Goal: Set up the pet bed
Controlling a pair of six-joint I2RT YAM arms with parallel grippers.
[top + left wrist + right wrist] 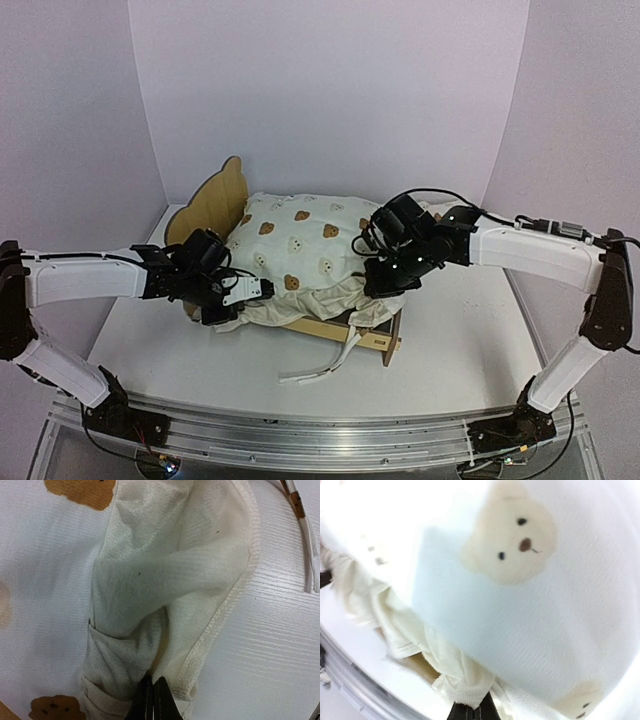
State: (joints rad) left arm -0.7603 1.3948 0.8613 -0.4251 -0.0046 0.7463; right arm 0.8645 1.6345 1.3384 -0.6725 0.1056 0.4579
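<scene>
From above, the left gripper [248, 291] sits at the near left corner of the cushion [300, 245], and the right gripper [388, 280] at its near right edge. The bed [375, 338] stands mid-table [140, 340] with its headboard [208, 200] at the far left. The cushion lies askew on it, and white ties [320, 372] trail off the near side.

Left wrist: the fingers are together, clamped on the cream ruffle [190, 560].

Right wrist: the fingers are pinched on the ruffle's edge, below the bear print.
</scene>
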